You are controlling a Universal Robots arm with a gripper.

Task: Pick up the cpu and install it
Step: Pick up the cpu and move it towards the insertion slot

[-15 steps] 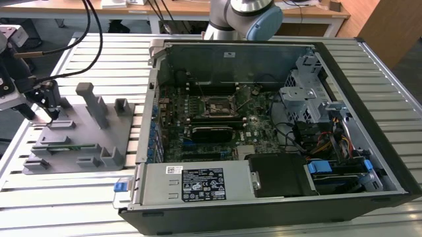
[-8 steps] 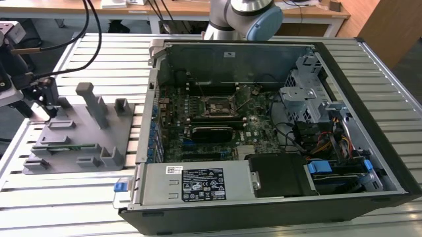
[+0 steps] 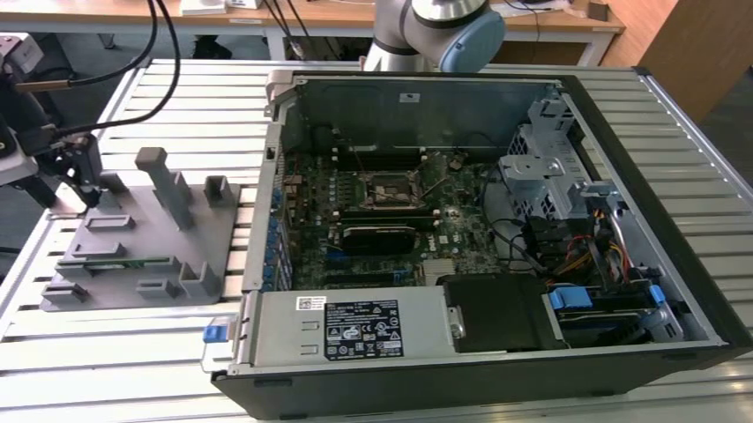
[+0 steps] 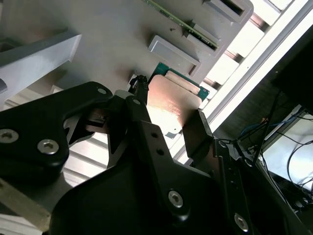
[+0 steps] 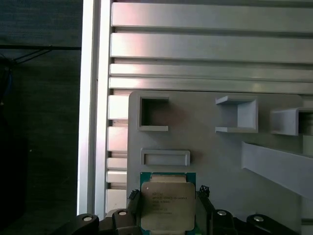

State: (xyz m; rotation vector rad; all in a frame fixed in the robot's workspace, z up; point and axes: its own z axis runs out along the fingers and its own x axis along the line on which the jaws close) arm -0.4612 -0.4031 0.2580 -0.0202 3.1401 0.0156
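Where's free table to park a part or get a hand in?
Bare slats between the fixture plate and the table's near edge; more behind the plate, and a strip on the exterior view's right of the PC case. Crowded: the plate's posts, the plate-to-case gap, the case interior, and the plate corner where the gripper is at the cpu.

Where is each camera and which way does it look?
Exterior view: above the table, looking down at the open computer case and fixture plate; the arm shows behind.
First wrist view: on the arm, facing straight down at the fixture plate; gripper flanks the cpu.
Second wrist view: on the arm, slanting past the gripper at the cpu.
Both wrist views share gripper, cpu, fixture plate.
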